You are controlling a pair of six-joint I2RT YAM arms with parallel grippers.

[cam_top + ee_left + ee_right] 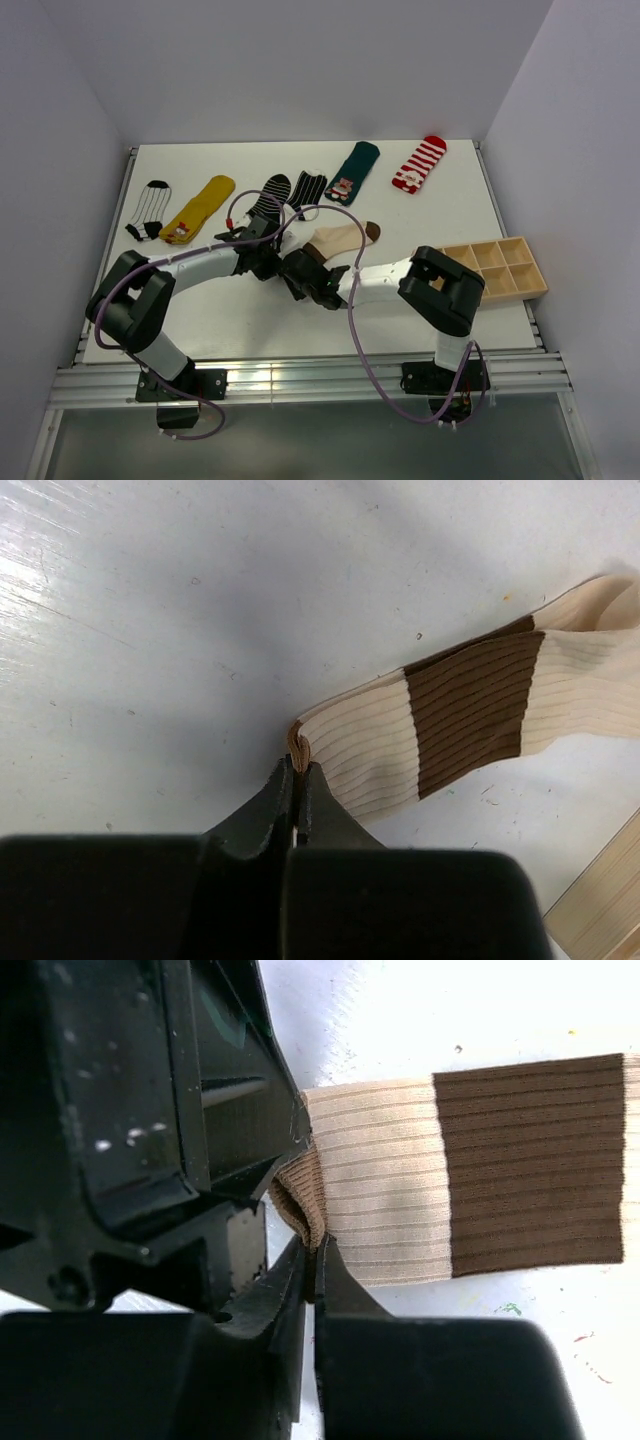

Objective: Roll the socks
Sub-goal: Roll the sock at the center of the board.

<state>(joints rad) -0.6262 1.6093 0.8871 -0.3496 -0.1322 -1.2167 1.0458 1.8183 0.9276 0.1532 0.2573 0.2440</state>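
A cream sock with brown bands (340,238) lies flat in the middle of the white table (220,310), its brown toe pointing right. My left gripper (276,258) is shut on one corner of the sock's cuff (300,745), pinching the folded edge between its fingertips (298,768). My right gripper (318,1252) is shut on the opposite corner of the same cuff, where the fabric bulges up (305,1195). The two grippers sit side by side, almost touching, and in the right wrist view the left gripper's black body (190,1110) fills the upper left.
Several other socks lie in a row at the back: white-and-black striped (150,208), yellow (200,208), two black striped ones (270,195), teal (352,172), red-and-white (420,164). A wooden compartment tray (495,268) stands at the right edge.
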